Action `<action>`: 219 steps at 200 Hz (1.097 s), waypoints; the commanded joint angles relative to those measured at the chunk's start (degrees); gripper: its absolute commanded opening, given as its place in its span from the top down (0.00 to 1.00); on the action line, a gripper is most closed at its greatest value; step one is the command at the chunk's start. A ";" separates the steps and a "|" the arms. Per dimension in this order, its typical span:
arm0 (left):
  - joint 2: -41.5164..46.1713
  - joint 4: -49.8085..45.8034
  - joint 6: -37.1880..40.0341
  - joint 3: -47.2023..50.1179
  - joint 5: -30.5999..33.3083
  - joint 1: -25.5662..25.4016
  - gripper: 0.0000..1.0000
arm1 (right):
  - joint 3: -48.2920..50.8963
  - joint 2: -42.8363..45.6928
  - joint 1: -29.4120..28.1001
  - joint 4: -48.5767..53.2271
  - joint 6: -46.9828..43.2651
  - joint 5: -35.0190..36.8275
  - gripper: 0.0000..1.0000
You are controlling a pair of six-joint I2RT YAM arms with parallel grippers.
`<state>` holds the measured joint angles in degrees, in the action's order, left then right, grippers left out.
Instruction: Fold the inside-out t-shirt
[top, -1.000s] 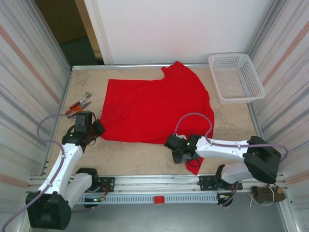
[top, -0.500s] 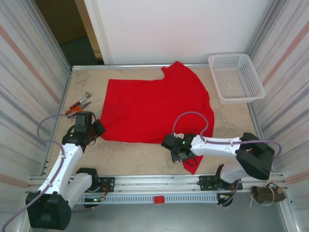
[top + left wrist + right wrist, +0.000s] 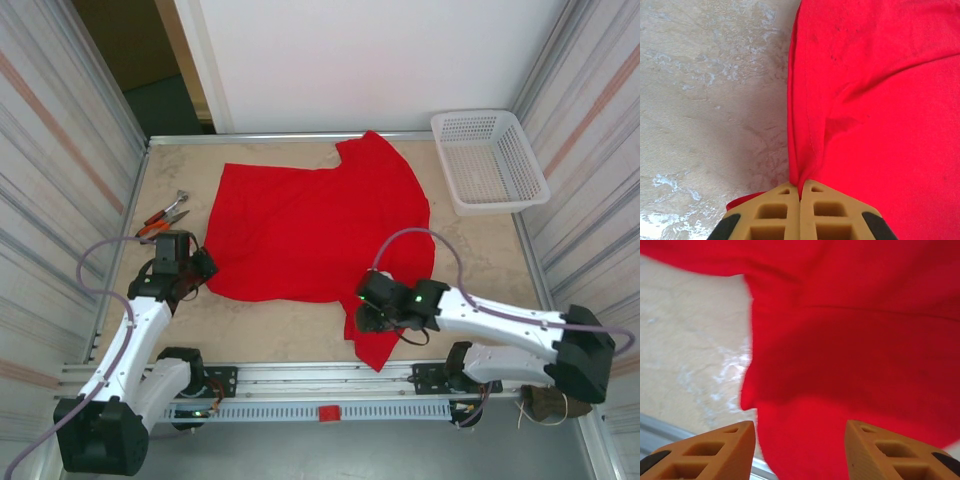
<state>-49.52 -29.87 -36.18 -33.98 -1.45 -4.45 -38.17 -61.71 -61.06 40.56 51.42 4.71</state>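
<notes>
L claw [image 3: 800, 189] clamps t-shirt [image 3: 880, 100] edge.

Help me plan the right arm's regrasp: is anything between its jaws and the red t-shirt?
Nothing visible is. The right gripper has its jaws apart right at the bright red soft cloth t-shirt, and the pale mottled tabletop lies bare beside the cloth's edge.

- Bare counter [image 3: 290, 325] lies open along the near edge between the two arms, and again in the far left corner by the back wall.
- The inside-out t-shirt [image 3: 310, 220] covers the middle, low and flat.
- A white basket [image 3: 490, 160] fills the far right corner.
- Pliers [image 3: 165, 213] lie by the left wall, near the left end effector [image 3: 205, 265].
- Ribbed side walls [image 3: 60, 200] close both flanks.
</notes>
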 commanded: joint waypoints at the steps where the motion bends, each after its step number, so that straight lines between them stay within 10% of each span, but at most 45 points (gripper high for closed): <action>1: 1.03 -0.43 0.45 -0.30 -0.39 0.52 1.00 | 2.50 4.75 0.04 8.94 8.44 2.44 0.56; 81: 0.66 0.06 0.66 -0.58 -0.53 0.73 1.00 | 8.52 6.36 -6.74 9.53 13.74 -5.09 0.46; 164: 1.44 -0.50 0.67 -0.04 -0.55 0.95 1.00 | 7.94 -9.20 -13.32 -5.86 17.41 -6.47 0.58; 219: 1.97 -0.89 0.77 -0.30 -0.70 1.16 1.00 | 6.34 -13.16 -14.70 -6.10 17.09 -5.05 1.00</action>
<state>-48.99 -30.02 -36.18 -33.98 -1.89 -4.05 -33.65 -73.36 -75.00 42.81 67.66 0.01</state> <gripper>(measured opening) 0.045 0.033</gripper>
